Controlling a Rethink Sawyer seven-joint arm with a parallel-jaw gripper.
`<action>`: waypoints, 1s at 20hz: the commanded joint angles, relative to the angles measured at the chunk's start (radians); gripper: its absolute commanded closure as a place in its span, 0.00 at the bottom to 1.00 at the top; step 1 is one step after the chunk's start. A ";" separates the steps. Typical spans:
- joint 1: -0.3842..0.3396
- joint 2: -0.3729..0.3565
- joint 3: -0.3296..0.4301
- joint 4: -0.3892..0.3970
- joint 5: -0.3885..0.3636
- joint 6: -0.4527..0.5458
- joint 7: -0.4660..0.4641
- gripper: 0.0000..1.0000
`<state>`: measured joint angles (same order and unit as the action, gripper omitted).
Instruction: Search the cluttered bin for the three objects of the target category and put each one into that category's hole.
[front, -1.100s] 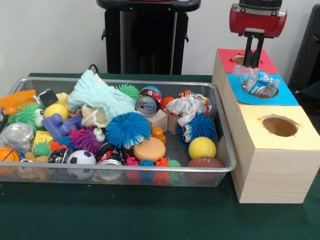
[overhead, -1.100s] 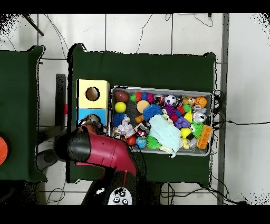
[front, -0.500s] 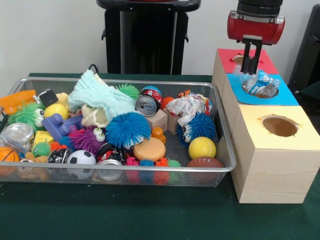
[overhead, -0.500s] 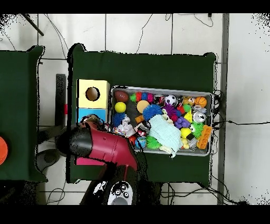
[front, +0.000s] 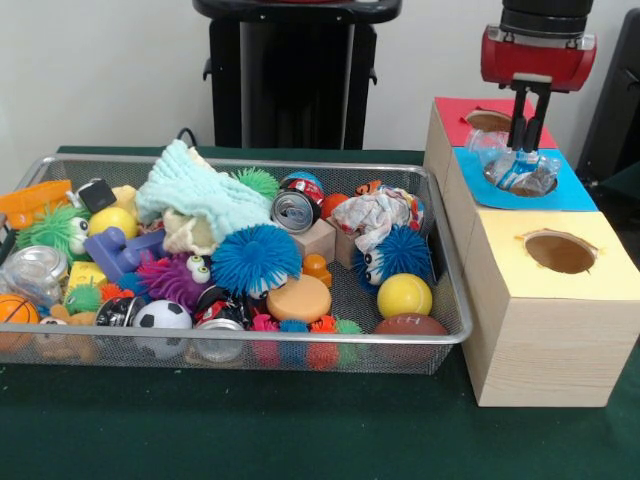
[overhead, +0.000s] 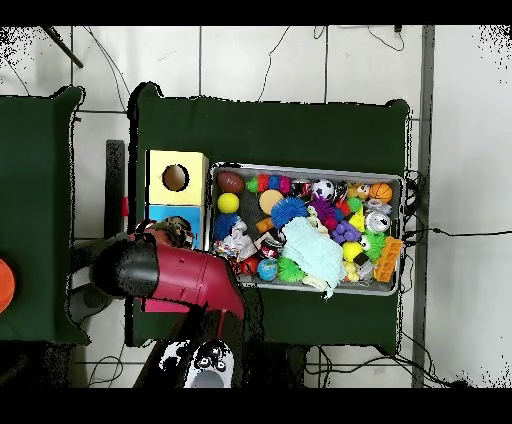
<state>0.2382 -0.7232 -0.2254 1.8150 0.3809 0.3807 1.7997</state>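
Since earlier frame, tool (front: 530, 137) shifted toward picture's right and sat above blue hole; we saw its fingers stay closed, gripping nothing. Near: bin (front: 300, 345) on bench (front: 250, 430), still full of clutter. Farther: crumpled plastic bottle (front: 520, 168) lodged in blue hole (front: 500, 190), top protruding. We judged good follow-up: press straight down on bottle, avoid snagging hole rim.

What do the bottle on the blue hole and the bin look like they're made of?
Bottle: seemingly thin clear plastic, crumpled and glinting, with a blue label. Bin: silvery metal mesh with a shiny rim; the toys show through its wall.
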 joint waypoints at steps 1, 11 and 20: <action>-0.006 0.017 0.031 -0.042 0.044 0.044 0.249 1.00; -0.047 0.014 0.066 0.008 0.037 -0.006 0.207 1.00; -0.046 -0.023 0.071 0.059 0.031 -0.003 0.209 1.00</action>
<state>0.2088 -0.7280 -0.2244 1.8225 0.3821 0.3805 1.7997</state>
